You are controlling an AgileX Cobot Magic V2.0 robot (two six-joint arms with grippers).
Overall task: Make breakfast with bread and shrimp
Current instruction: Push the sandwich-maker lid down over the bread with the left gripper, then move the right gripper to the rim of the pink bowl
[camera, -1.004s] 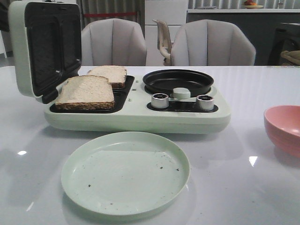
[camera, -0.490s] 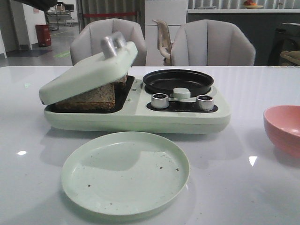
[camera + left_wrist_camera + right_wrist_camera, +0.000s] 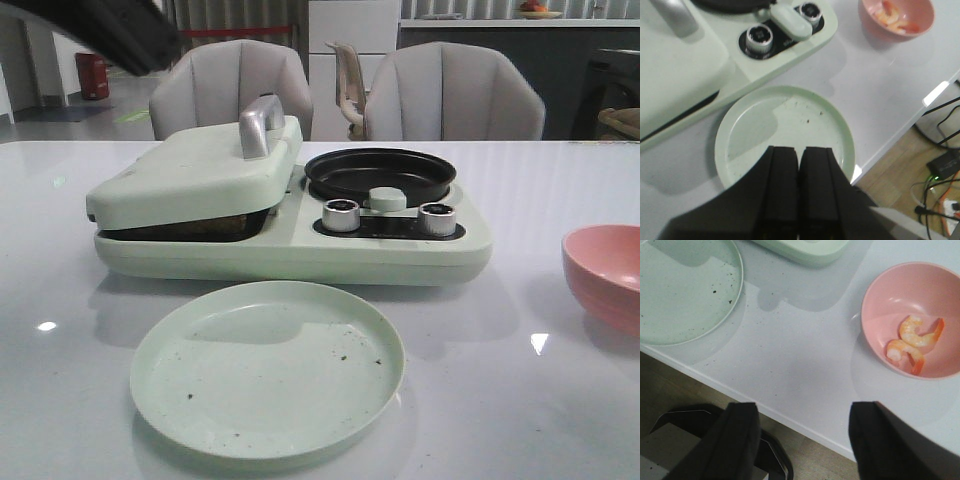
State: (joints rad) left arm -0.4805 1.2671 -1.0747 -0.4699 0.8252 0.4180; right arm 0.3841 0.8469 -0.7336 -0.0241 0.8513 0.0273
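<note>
Both arms hover: left fingers (image 3: 799, 187) pressed together above plate (image 3: 830, 125), right fingers (image 3: 742, 435) wide.

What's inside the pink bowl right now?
Two curled pink-orange shrimp lie in the pink bowl. The front view shows only its outer wall, hiding the contents.

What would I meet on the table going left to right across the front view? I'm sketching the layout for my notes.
Closed sandwich press lid → its silver handle → black frying pan → right-hand silver knob → pink bowl. The green plate sits nearer, below the lid and pan, so I left it out.
</note>
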